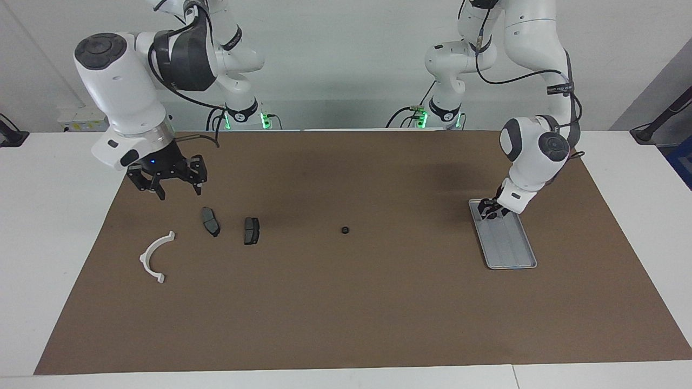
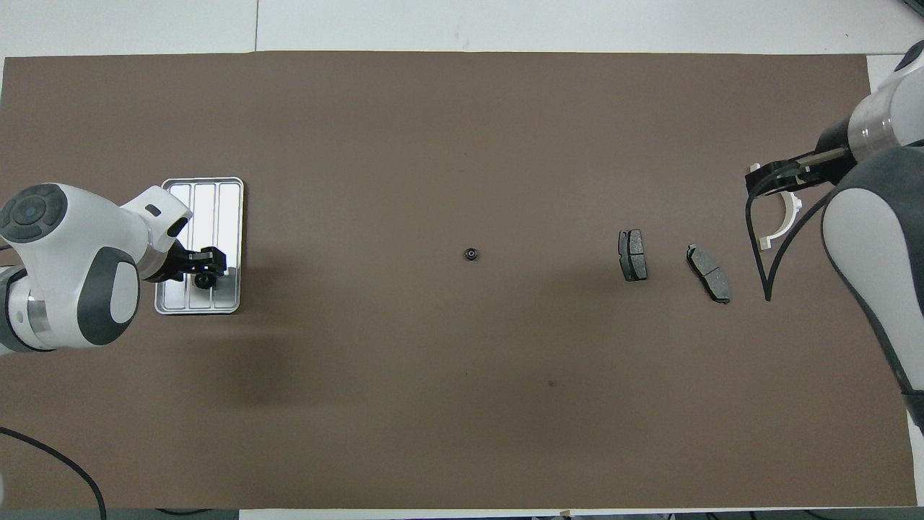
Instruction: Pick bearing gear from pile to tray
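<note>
Left tool (image 1: 491, 212) low over the tray (image 1: 513, 254), at its end nearer the robots; overhead shows fingers spread beside a small black gear (image 2: 204, 279) lying in tray, hidden in facing view. Right tool (image 1: 168, 182) raised, spread, empty, seen whole only facing.

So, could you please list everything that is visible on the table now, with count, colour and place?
table: one, white, under everything
mat: one, brown, on the table
tray: one, silver-grey, left arm's end of the mat
round pieces: two, black, one mid-mat, one apparently in the tray
brake pads: two, dark grey, right arm's end
bracket: one, white, beside the pads
left end effector: over the tray
right end effector: open, empty, raised over the mat
</note>
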Action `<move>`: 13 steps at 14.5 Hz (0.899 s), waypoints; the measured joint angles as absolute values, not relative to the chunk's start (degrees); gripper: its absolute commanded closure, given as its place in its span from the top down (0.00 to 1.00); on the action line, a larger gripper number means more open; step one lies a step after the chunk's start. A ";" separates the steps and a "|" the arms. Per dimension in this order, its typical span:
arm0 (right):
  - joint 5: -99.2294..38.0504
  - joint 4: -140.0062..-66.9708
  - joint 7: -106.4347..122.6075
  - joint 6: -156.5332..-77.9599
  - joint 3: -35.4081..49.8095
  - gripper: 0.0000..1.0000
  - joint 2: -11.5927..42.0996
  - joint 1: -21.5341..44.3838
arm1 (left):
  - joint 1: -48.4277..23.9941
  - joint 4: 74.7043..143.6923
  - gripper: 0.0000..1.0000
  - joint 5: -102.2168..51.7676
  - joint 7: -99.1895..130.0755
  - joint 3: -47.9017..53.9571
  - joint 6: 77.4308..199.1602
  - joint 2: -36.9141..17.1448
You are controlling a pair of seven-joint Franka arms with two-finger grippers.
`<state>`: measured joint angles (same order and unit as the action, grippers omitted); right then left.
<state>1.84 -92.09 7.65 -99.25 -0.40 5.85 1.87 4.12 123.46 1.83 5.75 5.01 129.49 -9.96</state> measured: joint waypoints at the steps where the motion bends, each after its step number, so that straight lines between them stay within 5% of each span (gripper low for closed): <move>1: 1.49 -92.06 6.99 -97.89 -0.43 0.79 5.07 1.87 | 4.12 122.24 0.74 1.81 5.76 5.06 128.37 -9.94; 6: 1.25 -91.96 2.97 -91.89 -0.17 0.79 1.54 1.89 | 0.40 116.70 0.81 -2.15 10.79 5.69 125.84 -9.99; 10: 1.12 -91.96 1.46 -88.29 -0.18 0.99 -0.40 1.89 | -8.08 113.70 0.92 -2.42 22.43 5.95 125.20 -10.76; 11: 1.11 -91.96 1.45 -87.61 -0.18 0.99 -0.79 1.89 | -10.46 112.43 1.00 -2.42 25.61 5.99 125.11 -11.20; 13: 1.11 -91.96 1.44 -87.11 -0.22 1.00 -1.95 1.89 | -15.64 109.13 1.00 -2.42 32.61 6.02 124.49 -12.85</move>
